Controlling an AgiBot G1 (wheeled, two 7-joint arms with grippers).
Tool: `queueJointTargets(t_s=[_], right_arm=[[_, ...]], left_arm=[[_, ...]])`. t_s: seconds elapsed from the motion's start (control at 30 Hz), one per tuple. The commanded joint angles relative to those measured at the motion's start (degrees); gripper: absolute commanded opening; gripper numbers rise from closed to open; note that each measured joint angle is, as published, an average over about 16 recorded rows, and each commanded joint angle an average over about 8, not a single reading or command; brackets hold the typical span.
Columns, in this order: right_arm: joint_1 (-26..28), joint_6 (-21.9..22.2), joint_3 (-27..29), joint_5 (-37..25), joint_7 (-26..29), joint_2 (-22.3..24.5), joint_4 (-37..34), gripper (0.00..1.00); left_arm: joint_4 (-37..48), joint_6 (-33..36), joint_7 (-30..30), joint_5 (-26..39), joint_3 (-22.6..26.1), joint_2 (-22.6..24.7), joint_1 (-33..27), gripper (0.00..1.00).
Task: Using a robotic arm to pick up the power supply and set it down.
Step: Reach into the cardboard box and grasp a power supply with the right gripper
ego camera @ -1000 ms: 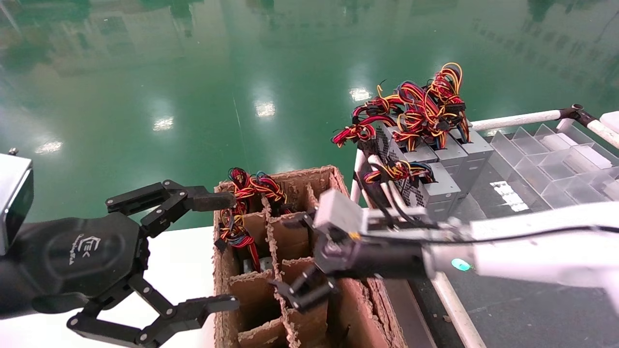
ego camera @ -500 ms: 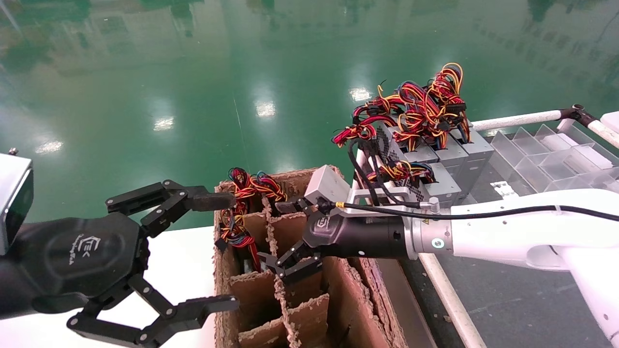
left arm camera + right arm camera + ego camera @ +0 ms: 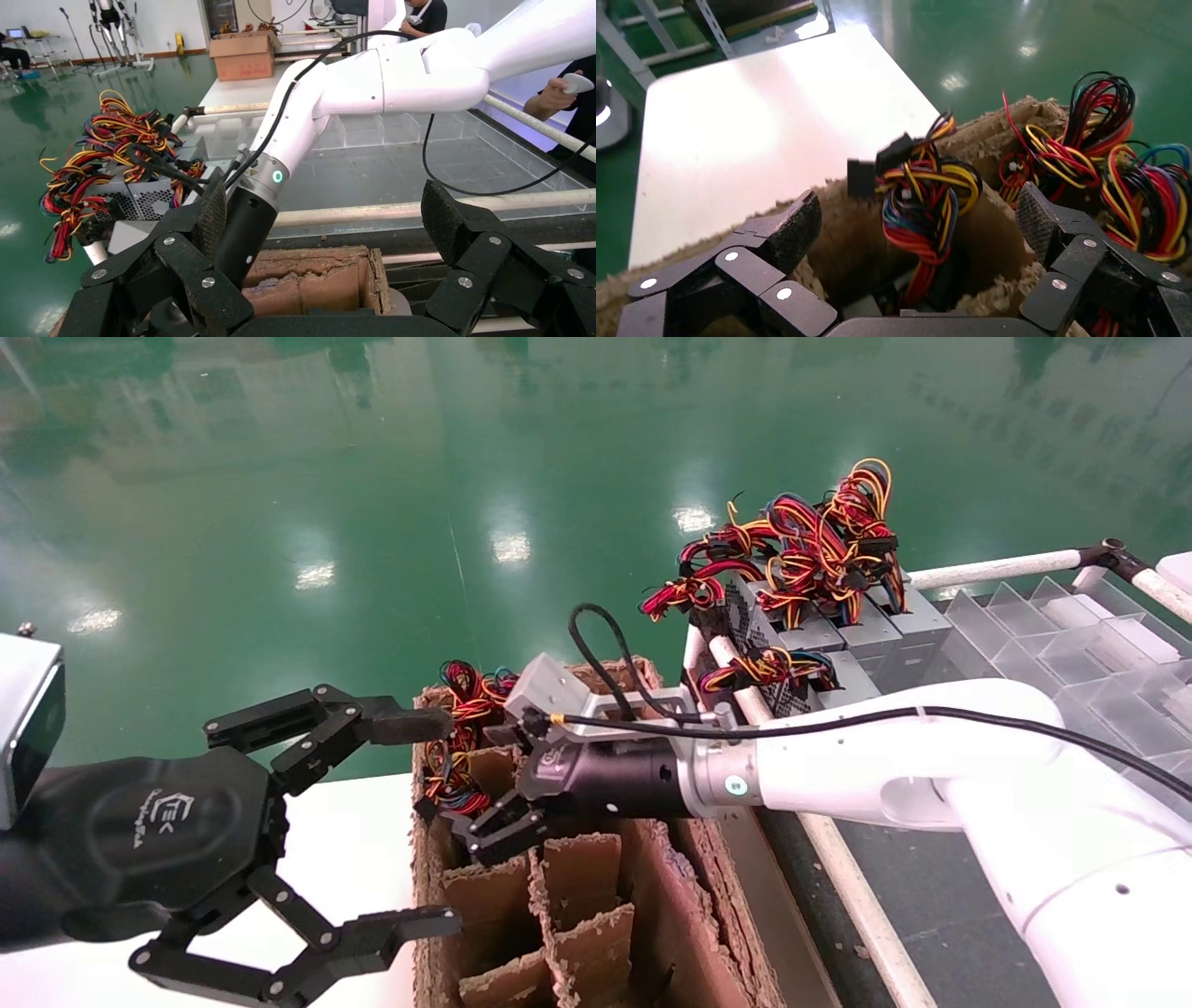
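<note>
Reaching down over the cardboard box (image 3: pixel 559 905), the right gripper (image 3: pixel 916 242) hung with its fingers (image 3: pixel 782 235) spread wide and nothing between them, poised just above one compartment. Directly below the open span sat the power supply (image 3: pixel 866 305), sunk deep in that cell so that only a sliver of grey metal showed, with its wire bundle (image 3: pixel 923 200) standing up between the two fingers and its black plugs (image 3: pixel 880 165) hanging at the near finger's side. To do this step well, the descent looked best kept straight, the fingers slipping down either side of the bundle and inside the cardboard dividers (image 3: pixel 582 873) rather than onto their frayed edges; closing probably should wait until the pads reached metal, since a pinch on wires alone would likely slip. Just beyond the far finger, a second tangle of wires (image 3: pixel 1109 151) crowded the neighbouring cell and risked snagging. Well off to the side, the left gripper (image 3: pixel 410 822) hovered open and empty over the white table (image 3: pixel 345 840)
</note>
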Motion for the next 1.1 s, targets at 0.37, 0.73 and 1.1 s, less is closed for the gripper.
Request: queueJointTargets(t_s=[0.37,0.73,1.1], right_arm=[[0.87,5.59,-9.82,8.43,0.23,-1.03,-1.71,1.0],[0.31,18.07,-19.2,14.62,0.24,-1.14,0.85,0.31],[0.93,25.92,-27.44,19.59,0.64,-0.99,4.63,0.0]], left_arm=[[0.0,0.0,0.0,0.0,0.01,0.0,0.0,1.0],[0.0,0.0,0.01,-0.01,0.01,0.0,0.0,1.0],[0.0,-0.01,0.01,-0.01,0.02,-0.01,-0.01,1.0]])
